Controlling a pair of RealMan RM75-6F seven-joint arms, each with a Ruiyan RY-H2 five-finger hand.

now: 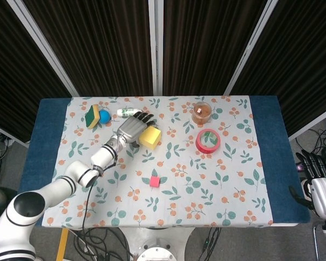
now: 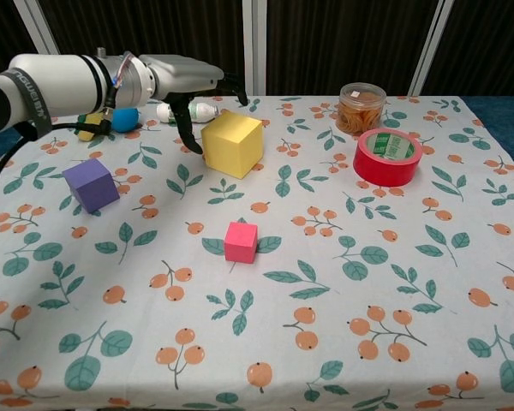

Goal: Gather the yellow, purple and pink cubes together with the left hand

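Observation:
The large yellow cube (image 1: 151,137) (image 2: 232,143) sits back of centre on the floral cloth. My left hand (image 1: 133,126) (image 2: 193,79) hovers at its left back corner with fingers spread over the top edge and the thumb hanging beside its left face, holding nothing. The purple cube (image 2: 92,183) lies to the left; in the head view my left forearm hides it. Nearer the front, the small pink cube (image 1: 155,181) (image 2: 241,241) stands alone. My right hand (image 1: 318,185) waits off the table's right edge, fingers extended and empty.
A red tape roll (image 1: 208,141) (image 2: 388,157) and a clear jar (image 1: 201,112) (image 2: 361,107) stand at the right back. A yellow-green sponge (image 1: 92,116), a blue ball (image 1: 104,116) (image 2: 124,118) and a white bottle (image 1: 127,112) (image 2: 201,111) lie at the left back, close behind my left hand.

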